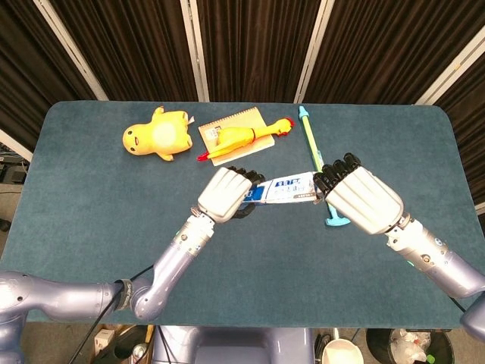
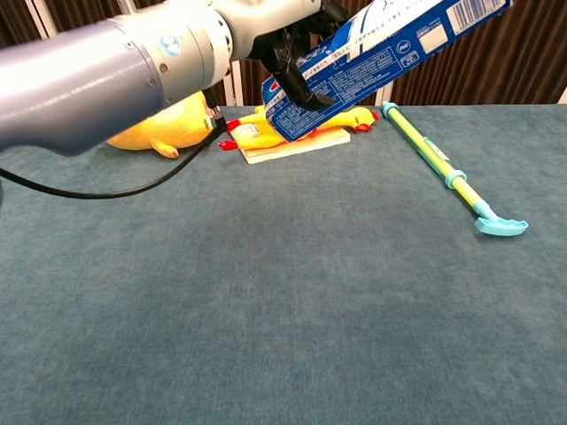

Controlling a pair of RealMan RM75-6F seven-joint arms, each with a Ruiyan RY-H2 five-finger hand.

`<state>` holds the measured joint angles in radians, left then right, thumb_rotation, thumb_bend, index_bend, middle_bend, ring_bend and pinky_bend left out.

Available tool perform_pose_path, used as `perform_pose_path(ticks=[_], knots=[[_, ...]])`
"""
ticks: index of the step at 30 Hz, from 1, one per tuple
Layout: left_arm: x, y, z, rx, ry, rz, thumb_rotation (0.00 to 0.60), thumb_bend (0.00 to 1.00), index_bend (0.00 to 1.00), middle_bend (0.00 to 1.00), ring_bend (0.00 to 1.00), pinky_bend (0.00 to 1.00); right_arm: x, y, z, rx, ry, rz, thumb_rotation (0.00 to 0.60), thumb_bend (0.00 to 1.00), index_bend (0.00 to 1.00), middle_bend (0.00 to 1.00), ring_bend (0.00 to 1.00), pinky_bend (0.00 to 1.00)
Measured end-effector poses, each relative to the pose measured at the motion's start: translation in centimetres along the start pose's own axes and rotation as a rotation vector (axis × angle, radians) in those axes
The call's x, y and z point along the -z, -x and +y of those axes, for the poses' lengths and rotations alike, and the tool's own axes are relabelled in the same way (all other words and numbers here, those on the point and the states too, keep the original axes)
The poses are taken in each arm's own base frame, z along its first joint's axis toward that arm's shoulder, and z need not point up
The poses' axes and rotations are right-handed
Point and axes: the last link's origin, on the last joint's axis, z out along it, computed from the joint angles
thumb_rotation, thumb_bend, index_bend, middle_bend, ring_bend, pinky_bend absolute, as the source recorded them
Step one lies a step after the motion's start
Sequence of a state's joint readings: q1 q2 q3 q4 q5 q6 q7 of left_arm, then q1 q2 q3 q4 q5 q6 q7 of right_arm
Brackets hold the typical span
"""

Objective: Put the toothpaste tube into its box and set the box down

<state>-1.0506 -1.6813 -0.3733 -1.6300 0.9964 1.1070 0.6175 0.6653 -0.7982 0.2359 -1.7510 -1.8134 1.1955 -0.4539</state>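
The blue and white toothpaste box [image 1: 288,187] hangs in the air above the middle of the table, slanting up from left to right. My left hand [image 1: 225,193] grips its left end, fingers wrapped around it. My right hand [image 1: 356,196] is at the box's right end with its fingertips [image 1: 327,176] against it; the back of the hand hides whether they hold anything. In the chest view the box [image 2: 381,44] slants up to the right out of my left hand [image 2: 282,40], and the right hand is out of frame. No toothpaste tube shows in either view.
A yellow plush duck [image 1: 157,135] lies at the back left. A rubber chicken [image 1: 239,139] rests on a notebook [image 1: 231,121] behind the box. A long green and turquoise brush [image 1: 318,163] lies on the blue table [image 1: 91,227] just under my right hand's fingers.
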Motion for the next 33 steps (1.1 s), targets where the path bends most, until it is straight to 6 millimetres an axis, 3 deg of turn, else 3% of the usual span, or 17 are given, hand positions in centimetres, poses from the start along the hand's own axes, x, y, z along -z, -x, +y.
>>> perform_pose_path(ticks=[5,16,20,25,33], knots=[[-0.4,0.6,0.1,0.009,-0.006,0.034,0.6,0.39,0.43,0.52,0.49,0.53,-0.1,-0.2,0.2,0.026,0.004,0.03,0.6,0.45,0.71,0.7,0.56,0.47],[-1.1,1.5,1.3,0.065,0.032,0.136,0.6,0.39,0.42,0.52,0.49,0.53,-0.1,-0.7,0.5,0.073,0.052,0.139,0.6,0.45,0.37,0.5,0.34,0.21],[-1.2,1.6,1.6,0.08,0.043,0.152,0.6,0.39,0.42,0.52,0.49,0.53,0.1,-0.8,0.6,0.073,0.081,0.175,0.6,0.45,0.3,0.48,0.31,0.17],[-1.2,1.7,1.5,0.083,0.04,0.163,0.6,0.39,0.42,0.52,0.49,0.53,0.2,-0.9,0.8,0.084,0.109,0.218,0.6,0.41,0.12,0.42,0.26,0.12],[-1.1,1.7,1.1,0.07,0.033,0.164,0.6,0.4,0.42,0.52,0.49,0.53,0.4,-0.7,0.9,0.091,0.138,0.237,0.6,0.39,0.05,0.38,0.21,0.05]])
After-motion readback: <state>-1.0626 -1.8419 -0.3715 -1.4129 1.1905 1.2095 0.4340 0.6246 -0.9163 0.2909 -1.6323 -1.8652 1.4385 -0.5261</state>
